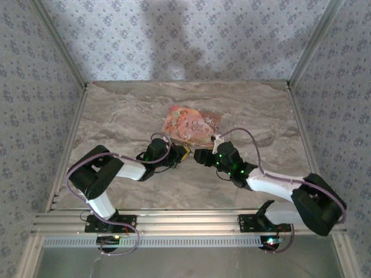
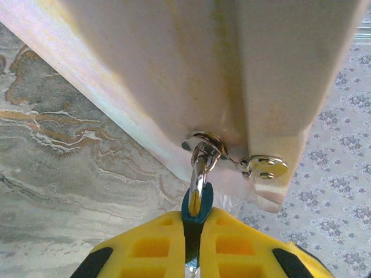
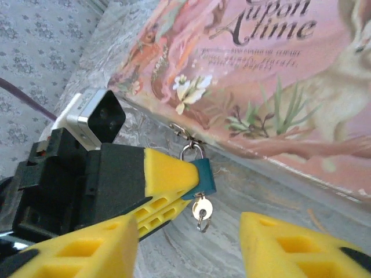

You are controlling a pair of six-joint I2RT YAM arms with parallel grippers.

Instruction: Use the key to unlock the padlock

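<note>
Left hand [image 2: 194,240] was clamped shut on the padlock [image 3: 204,176], its yellow fingers pinching the blue body. The shackle passed through a metal ring on the pink box [image 3: 272,87], which lay on the bench [image 1: 127,110]. Key [image 3: 201,207] sat in the lock's underside. Right hand [image 3: 189,231] stood open near the key, holding nothing.

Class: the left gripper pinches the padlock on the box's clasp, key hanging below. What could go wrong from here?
The key is small and dangles under the padlock; the open right gripper could miss it or knock it out.
The left gripper covers only part of the padlock, so turning the key might twist it loose.
A tug could drag the box by its clasp.
</note>
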